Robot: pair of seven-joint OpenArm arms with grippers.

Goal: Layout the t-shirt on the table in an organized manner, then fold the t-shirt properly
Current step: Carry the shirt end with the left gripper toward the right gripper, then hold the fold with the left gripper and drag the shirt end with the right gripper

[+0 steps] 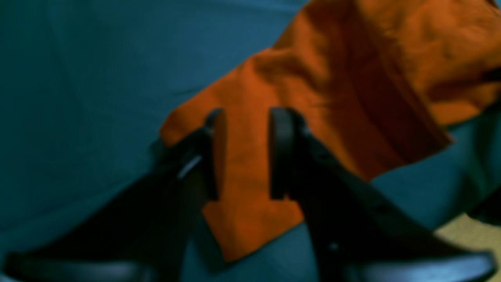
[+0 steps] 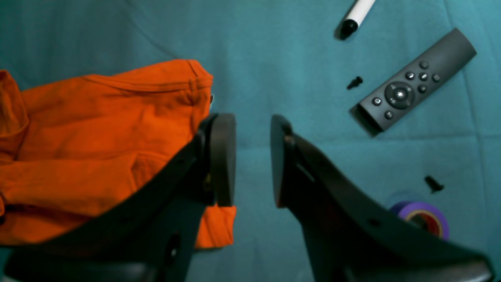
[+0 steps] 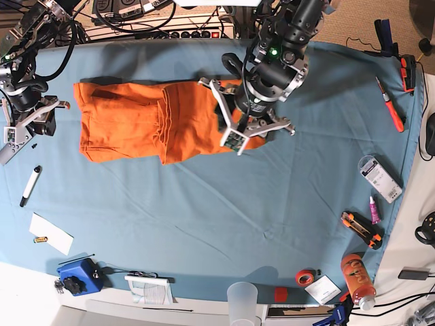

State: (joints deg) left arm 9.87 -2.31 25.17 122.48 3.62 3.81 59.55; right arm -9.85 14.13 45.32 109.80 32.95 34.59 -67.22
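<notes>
The orange t-shirt lies stretched sideways on the teal table, rumpled, with a fold ridge near its middle. My left gripper hovers over the shirt's right end. In the left wrist view, that gripper is open, and a flat orange flap of the shirt shows through the gap. My right gripper is just off the shirt's left end. It is open over bare table, with the shirt beside its left finger.
Near the right gripper lie a grey remote, a marker, a purple tape roll and two black screws. A plastic cup, a blue device, an orange bottle and a box cutter line the table's edges.
</notes>
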